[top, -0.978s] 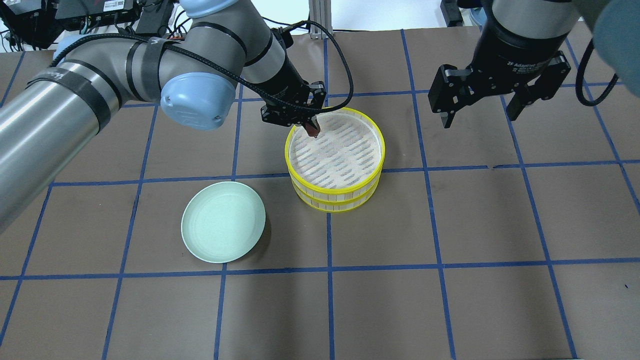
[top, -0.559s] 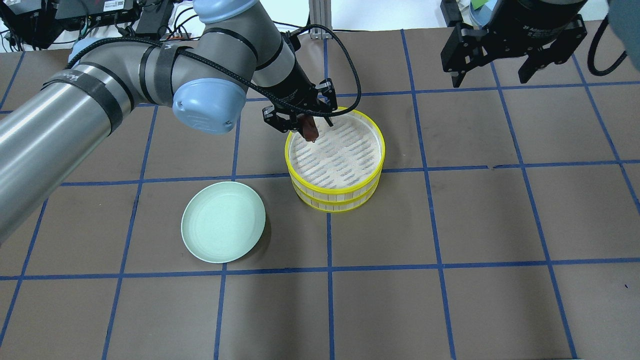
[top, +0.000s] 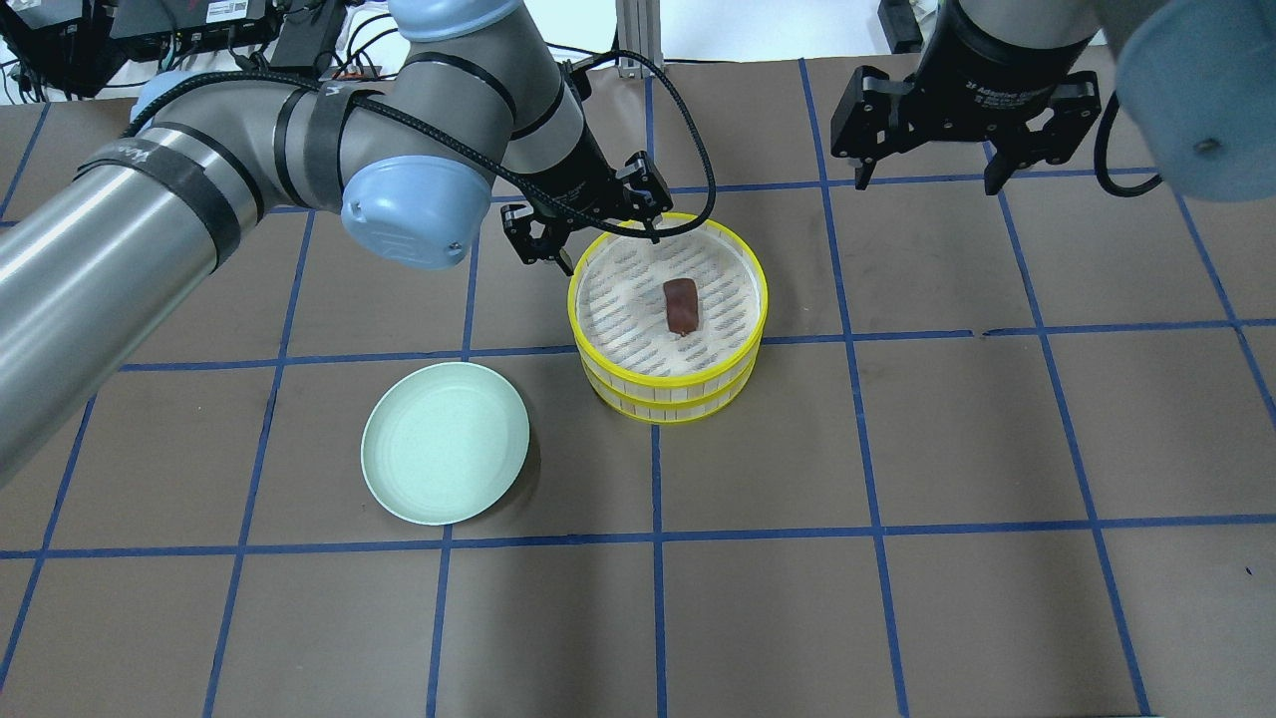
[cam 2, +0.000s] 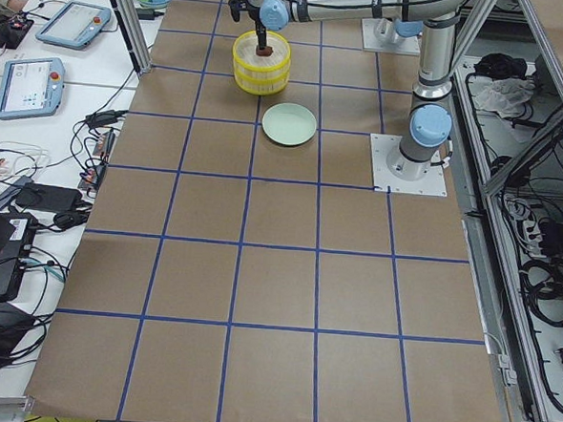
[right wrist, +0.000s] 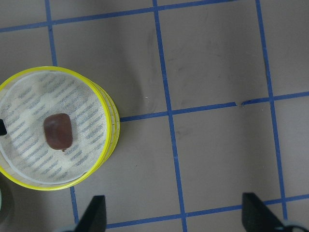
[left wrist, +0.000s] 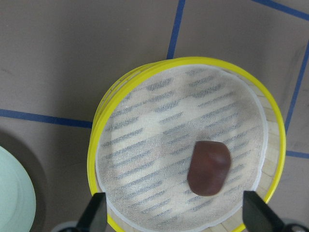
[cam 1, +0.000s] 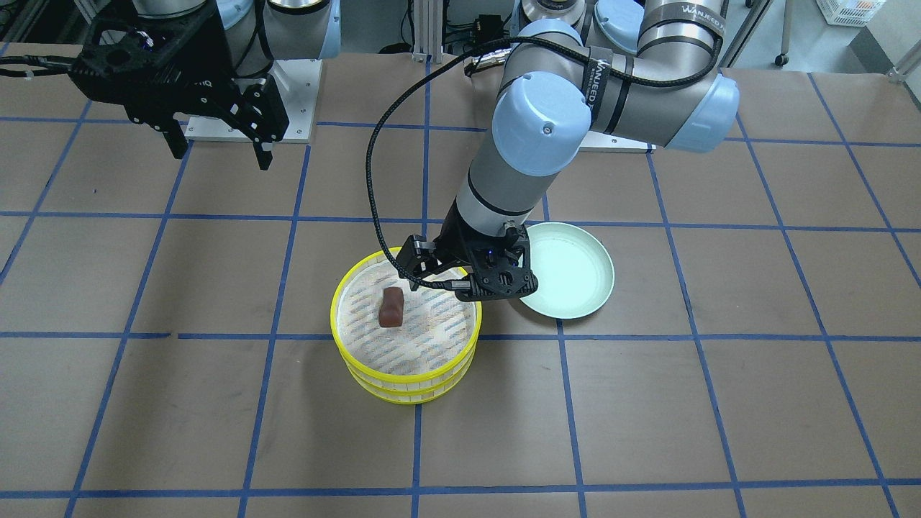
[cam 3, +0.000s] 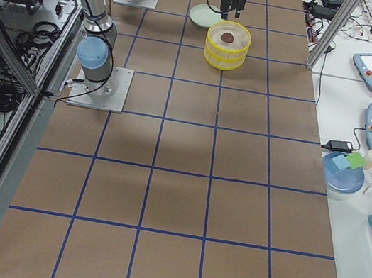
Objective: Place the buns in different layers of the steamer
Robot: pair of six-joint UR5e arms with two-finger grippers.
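The dark reddish-brown bun point(top: 681, 305) lies on the woven floor of the steamer's point(top: 678, 378) top tier, right of centre. It also shows in the front view point(cam 1: 392, 308) and in both wrist views point(left wrist: 208, 167) point(right wrist: 58, 131). My left gripper point(top: 588, 235) is open and empty. It hovers over the steamer's far-left rim, apart from the bun. My right gripper point(top: 925, 184) is open and empty, high above the table at the far right. The cream-white bun shows in no view.
A pale green plate point(top: 445, 456) with nothing on it lies on the table near-left of the steamer; it also shows in the front view point(cam 1: 572, 270). The brown table has a grid of blue tape lines. The left arm's black cable loops above the steamer's far rim.
My left gripper has opened and let go of the brown bun, which now lies on the top tier's floor. The gripper has barely moved. My right gripper has shifted forward.
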